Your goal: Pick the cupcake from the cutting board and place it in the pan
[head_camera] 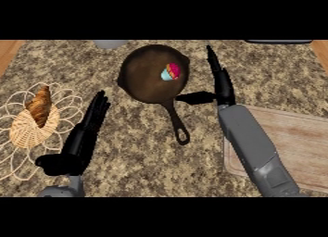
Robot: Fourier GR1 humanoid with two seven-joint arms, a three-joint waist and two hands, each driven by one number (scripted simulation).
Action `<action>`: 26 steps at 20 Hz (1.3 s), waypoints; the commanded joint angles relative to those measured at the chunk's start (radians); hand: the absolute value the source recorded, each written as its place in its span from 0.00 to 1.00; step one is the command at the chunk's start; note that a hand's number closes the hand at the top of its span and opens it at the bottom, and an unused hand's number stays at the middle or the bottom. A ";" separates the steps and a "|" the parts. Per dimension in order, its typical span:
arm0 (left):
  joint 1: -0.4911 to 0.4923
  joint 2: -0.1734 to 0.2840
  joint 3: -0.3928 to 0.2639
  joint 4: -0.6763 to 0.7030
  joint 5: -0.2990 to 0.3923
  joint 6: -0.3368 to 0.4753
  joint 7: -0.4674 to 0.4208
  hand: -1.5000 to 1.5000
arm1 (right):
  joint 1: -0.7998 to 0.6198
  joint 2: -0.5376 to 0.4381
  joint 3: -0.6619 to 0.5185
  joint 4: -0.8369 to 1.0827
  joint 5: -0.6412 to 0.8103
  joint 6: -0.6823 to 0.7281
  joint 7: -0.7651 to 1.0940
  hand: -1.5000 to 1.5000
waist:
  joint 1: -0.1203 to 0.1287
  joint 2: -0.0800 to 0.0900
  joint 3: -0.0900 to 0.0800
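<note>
The right hand [218,83] stretches up the counter [276,78] with its fingers straight and together, holding nothing, and its thumb sticks out sideways toward the pan's handle. Just to the left of those fingers sits the dark pan [142,81], and the cupcake [171,71] lies inside it, near the rim closest to the hand, tipped on its side so its blue wrapper and pink top both show. The pan's handle [177,122] runs down from the pan, passing just left of the thumb and the grey forearm. Under and to the right of that forearm lies the wooden cutting board [300,148], with nothing on it.

The left hand [88,125] rests on the counter at the lower left, fingers straight and pointing up, thumb out to the side, holding nothing. To its left stands a woven basket [30,132] with a croissant [40,105] poking out of it, set on a lacy white mat [3,157]. Well beyond the left hand's fingertips, a pale round object [110,44] shows at the far edge of the counter, too cut off to identify.
</note>
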 commanded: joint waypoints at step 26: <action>0.029 -0.015 0.032 0.015 -0.025 -0.049 -0.036 0.50 | 0.325 0.022 0.167 -0.429 0.267 -0.088 0.188 0.00 | -0.007 -0.003 0.000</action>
